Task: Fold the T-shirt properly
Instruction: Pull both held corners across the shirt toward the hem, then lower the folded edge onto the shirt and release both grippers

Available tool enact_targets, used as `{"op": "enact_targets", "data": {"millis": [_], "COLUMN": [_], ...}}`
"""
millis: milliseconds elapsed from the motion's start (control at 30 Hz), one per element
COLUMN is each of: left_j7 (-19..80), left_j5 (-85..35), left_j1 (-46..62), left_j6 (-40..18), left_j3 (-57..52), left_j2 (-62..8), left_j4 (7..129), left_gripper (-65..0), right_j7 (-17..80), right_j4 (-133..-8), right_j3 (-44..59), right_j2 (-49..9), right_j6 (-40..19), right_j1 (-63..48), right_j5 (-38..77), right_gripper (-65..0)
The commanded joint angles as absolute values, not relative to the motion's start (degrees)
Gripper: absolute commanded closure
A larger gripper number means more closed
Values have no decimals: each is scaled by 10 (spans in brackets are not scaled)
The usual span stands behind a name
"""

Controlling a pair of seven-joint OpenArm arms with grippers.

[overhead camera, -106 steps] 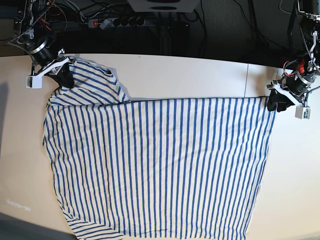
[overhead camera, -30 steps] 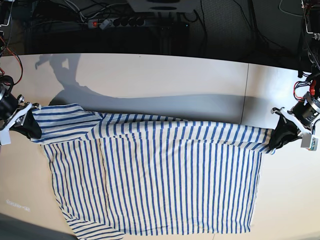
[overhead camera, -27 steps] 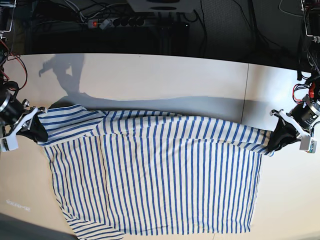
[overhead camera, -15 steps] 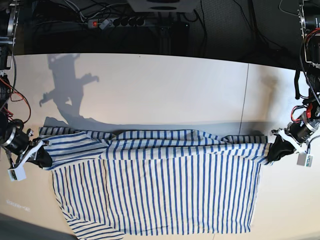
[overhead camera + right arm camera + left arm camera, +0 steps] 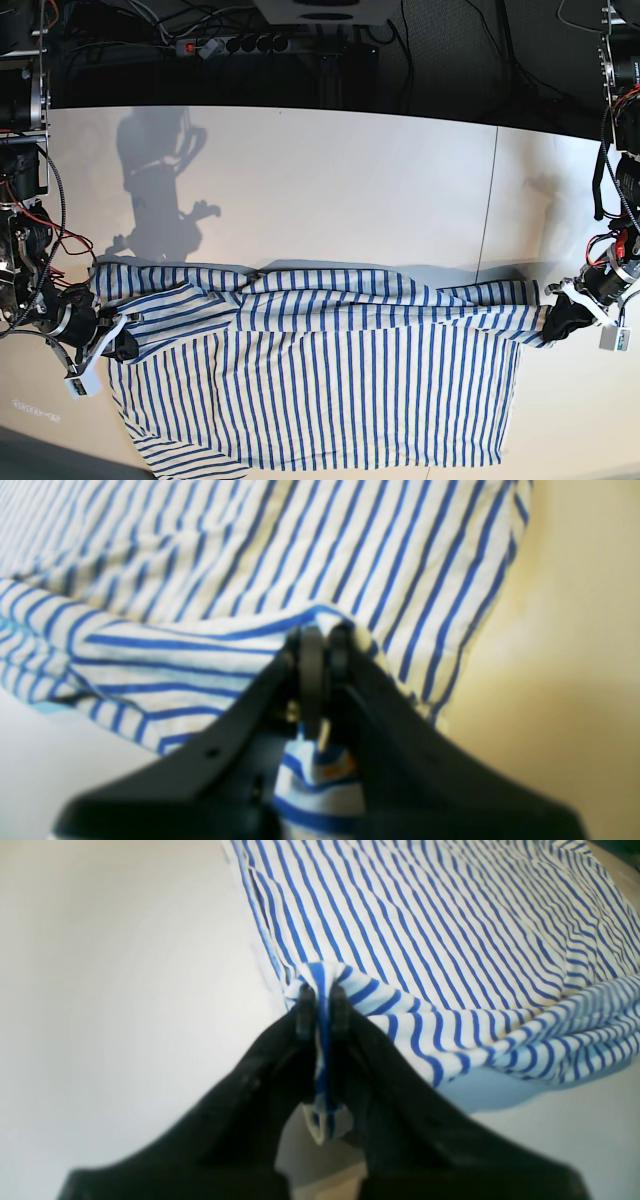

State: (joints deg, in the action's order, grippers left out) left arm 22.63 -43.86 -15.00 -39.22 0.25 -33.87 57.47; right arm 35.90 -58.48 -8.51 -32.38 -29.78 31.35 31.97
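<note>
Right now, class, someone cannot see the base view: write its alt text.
Two grippers, left and right, each pinch an end of a striped T-shirt, holding its folded top edge stretched across a pale table. The rest of the shirt lies flat toward the near edge.

Each claw [image 5: 555, 322] has tapering matte-black fingers [image 5: 280, 1070], white mounting brackets, and red and black cables behind.
</note>
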Motion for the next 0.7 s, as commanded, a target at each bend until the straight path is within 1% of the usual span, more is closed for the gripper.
{"op": "enact_targets", "data": {"millis": [0, 167, 267, 300, 400, 433, 467, 500, 533, 567, 600, 667], "left_j7": [206, 116, 110, 110, 112, 112, 119, 136, 156, 170, 181, 185], "left_j5": [-444, -355, -342, -342, -340, -333, -320, -314, -315, -317, -323, -348], "left_j1": [-171, -192, -194, -194, -194, -194, -195, -198, -202, -207, -213, -226], "left_j6": [-400, -400, -400, -400, -400, -400, -400, -400, -400, -400, -400, -400], "left_j3": [10, 64, 67, 67, 67, 67, 67, 67, 67, 67, 67, 59], "left_j2": [-349, -349, -348, -348, -348, -348, -348, -347, -348, -348, -349, -352], "left_j4": [577, 562, 561, 561, 561, 561, 561, 561, 561, 562, 562, 563], "left_gripper": [0, 0, 0, -43, -229, -280, -318, -336, -336, -336, -336, -335], "right_j7": [342, 319, 303, 299, 278, 270, 267, 267, 267, 267, 267, 268], "right_j4": [-584, -552, -534, -529, -525, -525, -525, -525, -525, -525, -525, -526], "right_j3": [-81, -81, -81, -81, -81, -81, -81, -80, -78, -76, -75, -72], "right_j2": [-326, -300, -289, -286, -284, -285, -286, -286, -286, -286, -286, -286], "right_j6": [-319, -317, -317, -317, -317, -317, -316, -314, -313, -313, -313, -313], "right_j1": [337, 346, 346, 346, 346, 346, 347, 348, 350, 355, 361, 378], "right_j5": [315, 258, 235, 230, 227, 227, 227, 227, 227, 228, 231, 245], "right_gripper": [0, 0, 0, 0, 0, -76, -180, -270, -340, -382, -397, -396]}}
